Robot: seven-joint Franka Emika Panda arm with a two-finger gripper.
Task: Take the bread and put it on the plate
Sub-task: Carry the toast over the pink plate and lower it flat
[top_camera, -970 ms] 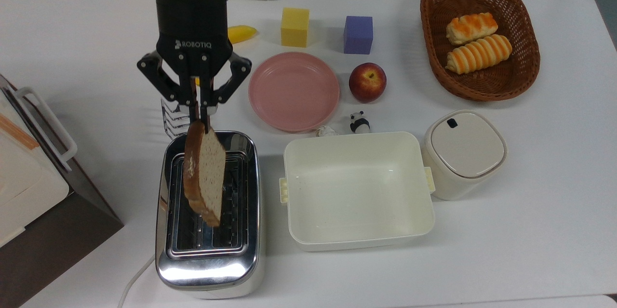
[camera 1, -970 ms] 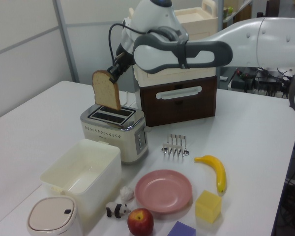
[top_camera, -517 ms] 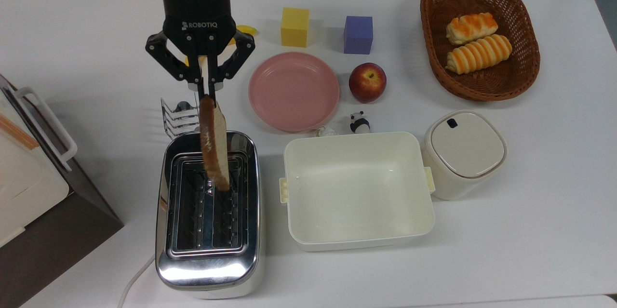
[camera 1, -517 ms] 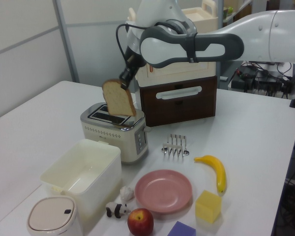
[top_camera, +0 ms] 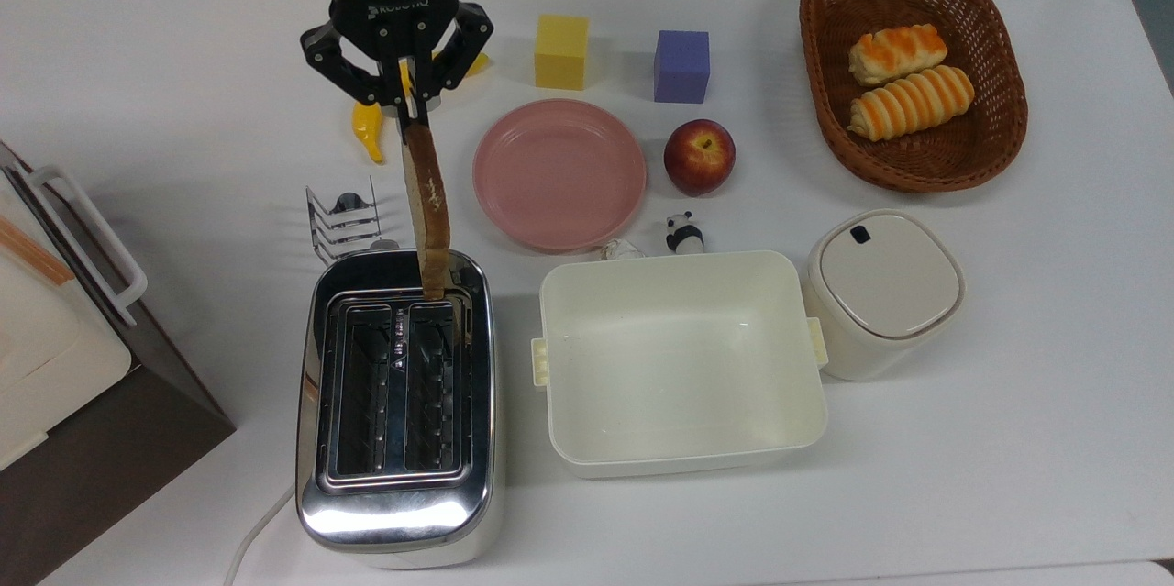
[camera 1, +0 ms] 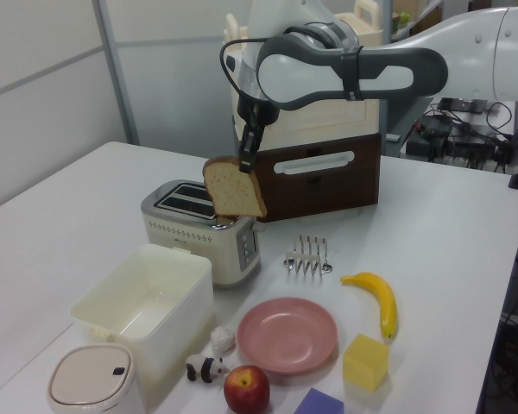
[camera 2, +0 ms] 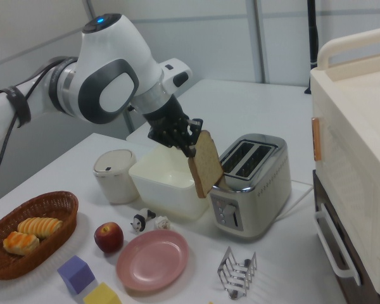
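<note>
The end effector (top_camera: 409, 112) is clamped on the bread's (top_camera: 427, 201) top edge, holding the slice in the air, hanging over the toaster's (top_camera: 399, 403) end nearest the pink plate (top_camera: 559, 173), which sits empty on the desk (top_camera: 1009, 384).

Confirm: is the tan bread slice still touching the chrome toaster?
Apart. In the left view the tan bread slice hangs from the gripper, with its lower edge clear above the chrome toaster.
</note>
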